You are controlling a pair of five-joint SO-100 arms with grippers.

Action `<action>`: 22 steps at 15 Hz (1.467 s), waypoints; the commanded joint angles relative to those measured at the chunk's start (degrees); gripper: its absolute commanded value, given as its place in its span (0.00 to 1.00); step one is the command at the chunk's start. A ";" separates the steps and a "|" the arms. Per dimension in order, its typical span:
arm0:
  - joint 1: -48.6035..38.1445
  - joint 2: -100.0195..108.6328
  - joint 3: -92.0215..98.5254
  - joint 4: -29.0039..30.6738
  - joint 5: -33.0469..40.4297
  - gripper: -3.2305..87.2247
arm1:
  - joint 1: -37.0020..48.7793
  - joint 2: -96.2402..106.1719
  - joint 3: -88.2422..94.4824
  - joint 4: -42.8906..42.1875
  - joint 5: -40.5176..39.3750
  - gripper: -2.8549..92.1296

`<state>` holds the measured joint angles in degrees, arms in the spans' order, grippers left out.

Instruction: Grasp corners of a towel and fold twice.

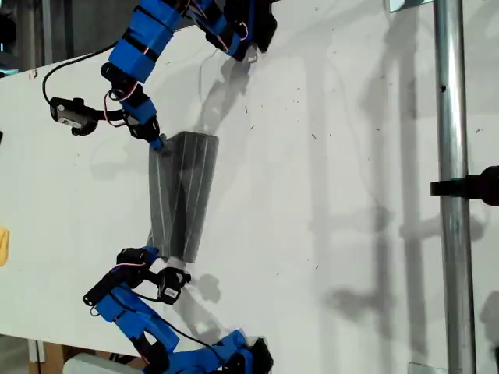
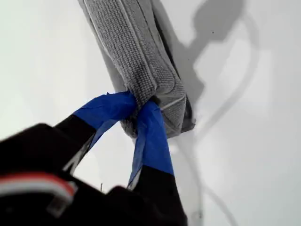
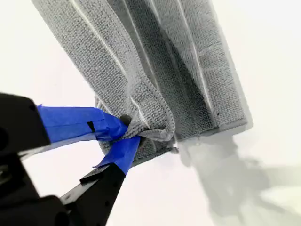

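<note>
Exterior view first: the grey striped towel (image 1: 183,195) lies folded into a long band on the white table (image 1: 327,195). It is broader at the end toward the view's top and narrower toward the bottom. A blue arm (image 1: 140,47) reaches to the upper end and another blue arm (image 1: 132,300) reaches to the lower end. Each meets the cloth at its edge on the exterior view's left. I cannot tell from the wrist views which arm is which.

Up close, my first gripper (image 2: 143,106) has its blue-taped fingers (image 2: 150,136) closed narrow on a bunched towel end. The cloth puckers right at the fingertips, and the rest of the band runs straight away from the jaws.

My second gripper (image 3: 127,132) is likewise pinched tight on one of the corners (image 3: 150,129), which is crumpled between its tips. The towel's layered end edge stretches off to one side of the jaws, and the stripes run away from them.

A small yellow object (image 1: 3,245) sits at the exterior view's left edge, well apart from both grippers. A metal pole (image 1: 452,156) stands at that view's right.
</note>
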<state>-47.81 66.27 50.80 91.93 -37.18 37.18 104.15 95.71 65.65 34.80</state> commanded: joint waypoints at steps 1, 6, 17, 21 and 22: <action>2.72 4.39 0.79 -1.41 0.62 0.01 | -2.20 6.86 4.83 -1.67 0.26 0.03; 5.36 -5.54 2.29 -1.58 -2.99 0.01 | -11.34 8.09 23.73 -8.88 9.40 0.03; -6.94 -13.89 -1.14 -1.67 -3.96 0.19 | -5.71 -10.28 19.95 -13.54 9.58 0.27; -4.31 2.11 6.06 4.48 -4.39 0.30 | 0.09 7.21 24.70 -1.67 10.11 0.31; -3.08 9.32 10.46 4.57 -4.75 0.30 | 0.88 13.18 26.81 1.76 11.60 0.31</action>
<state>-52.29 63.46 58.45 95.10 -41.31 36.65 108.28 121.73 62.75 45.09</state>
